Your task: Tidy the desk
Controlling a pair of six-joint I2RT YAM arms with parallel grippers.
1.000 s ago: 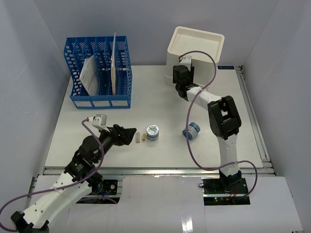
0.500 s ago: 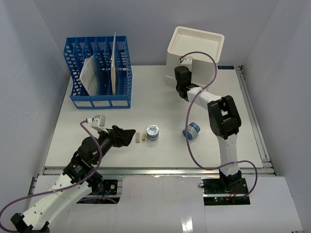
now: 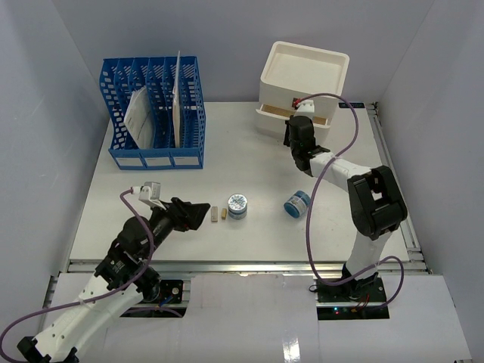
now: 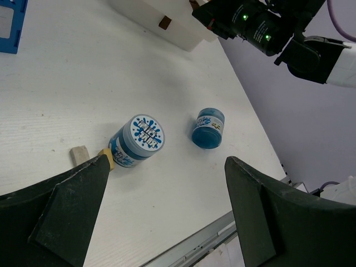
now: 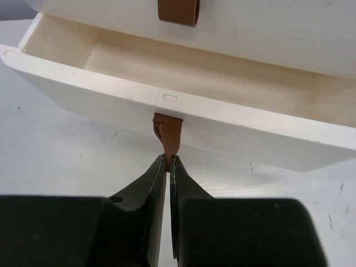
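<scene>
Bench: the large flat matte white rectangular bench (image 3: 151,219) fills the middle of the top view, with a metal rail (image 3: 395,189) along its right edge and both arm bases at its near edge.
Drawer box: a white stacked plastic drawer box (image 3: 304,72) stands at the far edge, towards the far right corner. Its lower drawer (image 5: 167,83) sits partly out of the box.
Pull tab: a small brown strap-like pull tab (image 5: 168,133) hangs from the front wall of that lower drawer. A second tab like it shows on the drawer above.
Right pincer: the right pincer (image 5: 168,162) has its two fingers pressed together on the lower end of the brown pull tab, just in front of the open drawer.
Left pincer: the left pincer (image 4: 167,167) is spread wide with nothing between its fingers. It hangs over the near left part of the bench, facing the jars.
Upright jar: a small round blue jar with a white lid and blue splash label (image 4: 139,139) stands near the middle of the bench, a little towards the near edge.
Tan blocks: two small tan blocks (image 3: 219,215) lie side by side just left of the upright jar. The right one is beside or touching the jar — which of the two cannot be told.
Lying jar: a second small blue jar (image 4: 208,128) lies on its side to the right of the upright jar and apart from it.
File rack: a blue slotted plastic file rack (image 3: 155,113) stands at the far left corner, with white papers (image 3: 138,113) upright in its slots.
</scene>
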